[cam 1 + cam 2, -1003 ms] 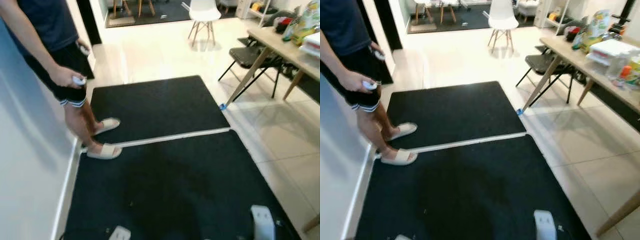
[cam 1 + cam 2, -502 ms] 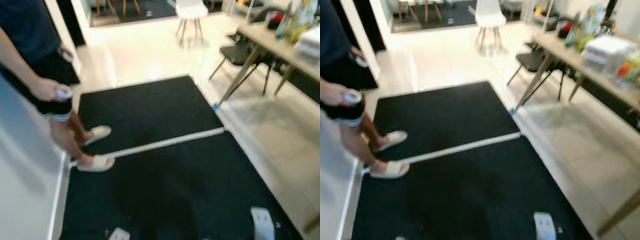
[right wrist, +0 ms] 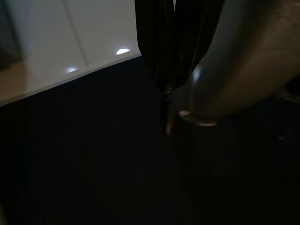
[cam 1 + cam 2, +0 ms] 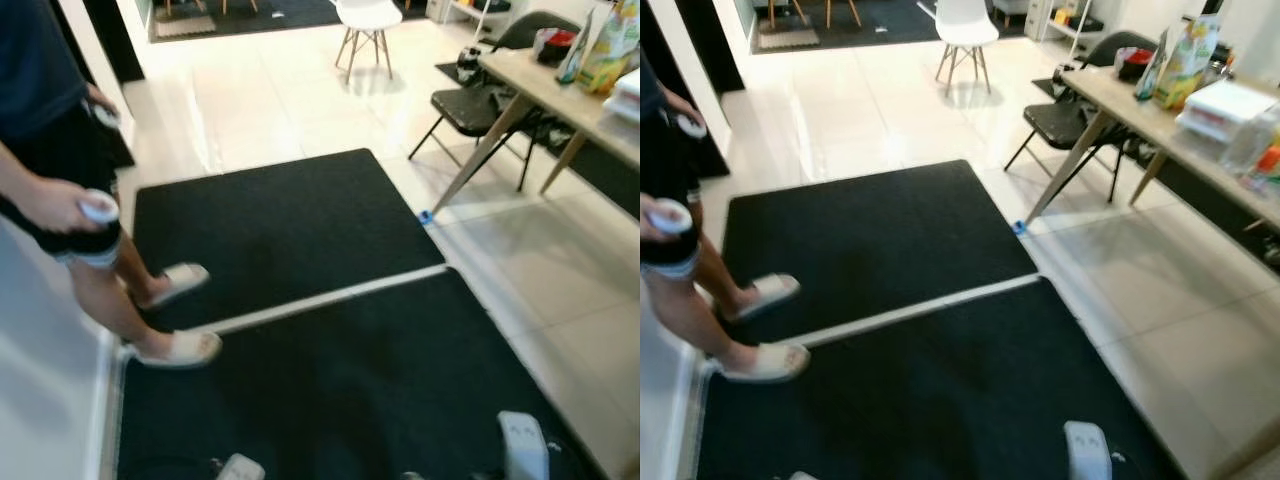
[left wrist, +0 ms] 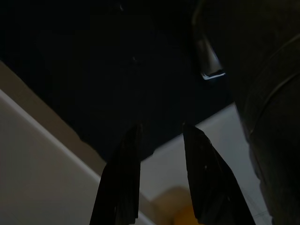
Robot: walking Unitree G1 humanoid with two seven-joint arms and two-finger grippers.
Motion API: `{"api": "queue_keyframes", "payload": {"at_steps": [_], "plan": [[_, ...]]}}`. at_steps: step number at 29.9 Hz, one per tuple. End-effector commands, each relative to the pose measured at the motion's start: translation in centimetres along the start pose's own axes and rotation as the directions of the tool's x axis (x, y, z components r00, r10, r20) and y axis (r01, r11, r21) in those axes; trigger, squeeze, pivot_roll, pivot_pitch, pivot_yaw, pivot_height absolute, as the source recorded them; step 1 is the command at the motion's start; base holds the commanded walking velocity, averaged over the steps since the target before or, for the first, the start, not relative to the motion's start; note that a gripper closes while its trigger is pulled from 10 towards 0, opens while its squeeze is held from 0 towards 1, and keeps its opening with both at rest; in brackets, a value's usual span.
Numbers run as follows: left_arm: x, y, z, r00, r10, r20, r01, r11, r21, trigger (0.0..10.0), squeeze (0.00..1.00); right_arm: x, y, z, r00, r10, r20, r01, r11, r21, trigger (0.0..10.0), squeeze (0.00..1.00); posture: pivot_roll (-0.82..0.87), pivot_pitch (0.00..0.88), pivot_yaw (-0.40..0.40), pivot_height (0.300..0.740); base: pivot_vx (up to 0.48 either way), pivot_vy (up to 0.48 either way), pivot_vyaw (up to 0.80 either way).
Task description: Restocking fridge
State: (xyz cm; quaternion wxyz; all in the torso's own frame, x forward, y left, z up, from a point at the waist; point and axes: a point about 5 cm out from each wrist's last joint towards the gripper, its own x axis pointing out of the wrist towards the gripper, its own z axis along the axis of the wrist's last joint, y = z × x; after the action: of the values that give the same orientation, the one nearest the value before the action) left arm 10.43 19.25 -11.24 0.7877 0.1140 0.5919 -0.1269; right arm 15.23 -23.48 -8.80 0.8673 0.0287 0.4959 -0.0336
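Note:
My left gripper (image 5: 161, 129) hangs low over the black mat and a pale floor strip; it is open with nothing between its fingers. My right gripper (image 3: 167, 86) hangs beside a silver part of my body above the dark mat, its fingers pressed together and empty. On a wooden table (image 4: 1140, 115) at the right stand groceries: a yellow-green bag (image 4: 1185, 65), a white box (image 4: 1232, 103) and a red bowl (image 4: 548, 40).
Two black mats (image 4: 300, 230) lie ahead, split by a pale strip (image 4: 320, 300). A person (image 4: 50, 150) in pale slippers stands at the left wall, holding white controllers. A black folding chair (image 4: 480, 100) sits by the table, a white chair (image 4: 365, 20) farther off. Parts of my arms show at the bottom edge.
The whole picture has swung a little, so the camera moved; the person and the table edge sit further left in view. Both arms hang down but are moving.

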Motion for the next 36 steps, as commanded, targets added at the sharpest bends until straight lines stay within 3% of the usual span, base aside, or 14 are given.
{"api": "queue_keyframes", "payload": {"at_steps": [1, 6, 26, 36], "plan": [[0.15, -0.56, 4.22, 0.986, -0.007, 0.166, 0.008, 1.000, -0.007, 10.0, 0.00, 0.08, 0.46, -0.17, 1.000, 0.006, -0.002, -0.006, 1.000, 0.012, 10.0, 0.00, -0.04, 0.008, -0.022, 0.740, 0.292, 0.000, 0.00], [0.16, -0.59, 4.23, 0.986, -0.005, 0.166, 0.007, 1.000, -0.010, 10.0, 0.00, 0.11, 0.56, -0.20, 1.000, 0.005, -0.007, -0.005, 1.000, 0.019, 10.0, 0.00, -0.04, 0.006, -0.023, 0.740, 0.295, 0.000, -0.12], [0.17, -0.68, 4.28, 0.986, -0.007, 0.167, 0.008, 1.000, -0.010, 10.0, 0.00, 0.14, 0.77, -0.31, 1.000, 0.005, -0.012, -0.004, 1.000, 0.024, 10.0, 0.00, -0.04, 0.006, -0.020, 0.740, 0.289, 0.000, -0.80], [0.15, -0.50, 4.11, 0.987, -0.004, 0.163, 0.005, 1.000, -0.006, 10.0, 0.00, 0.16, 0.99, -0.50, 1.000, 0.002, -0.014, -0.002, 1.000, 0.016, 10.0, 0.00, -0.04, 0.005, -0.015, 0.740, 0.288, 0.000, 0.00]]}}
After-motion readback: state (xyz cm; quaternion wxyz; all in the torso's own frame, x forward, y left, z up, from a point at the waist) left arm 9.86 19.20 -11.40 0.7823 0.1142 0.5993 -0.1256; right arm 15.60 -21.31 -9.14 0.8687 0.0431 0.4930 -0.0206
